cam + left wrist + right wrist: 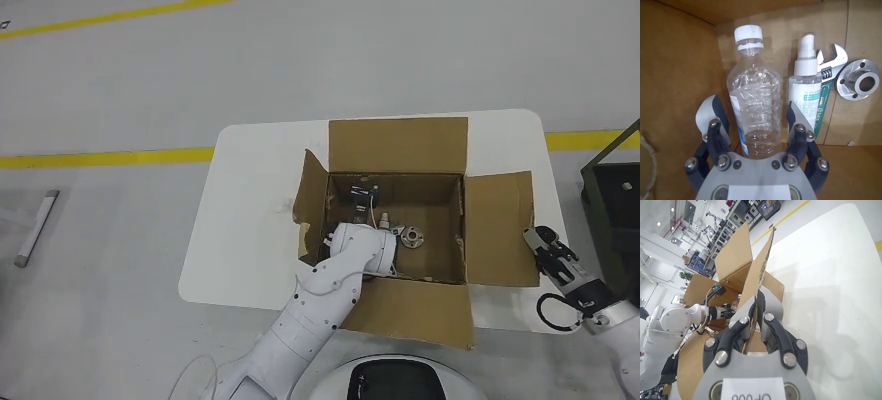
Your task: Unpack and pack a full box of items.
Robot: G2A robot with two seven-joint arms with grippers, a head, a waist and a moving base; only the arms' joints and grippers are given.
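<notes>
Left claw (751, 106) straddles water bottle (753, 85); right claw (758, 298) pinches box flap (765, 255).

Matt brown corrugated cardboard box (400, 150), edges rough and frayed, clear glossy crinkled plastic water bottle (755, 106) with smooth white plastic cap, translucent plastic spray bottle (806, 83) with paper label, polished metal wrench (831, 62) with smooth green handle, shiny machined metal flange (857, 79), smooth white table (250, 220)

White arms (320, 300), grey wrist plates (753, 176), black linkages (715, 138), silver screws (722, 162), grey fingers (703, 111).
</notes>
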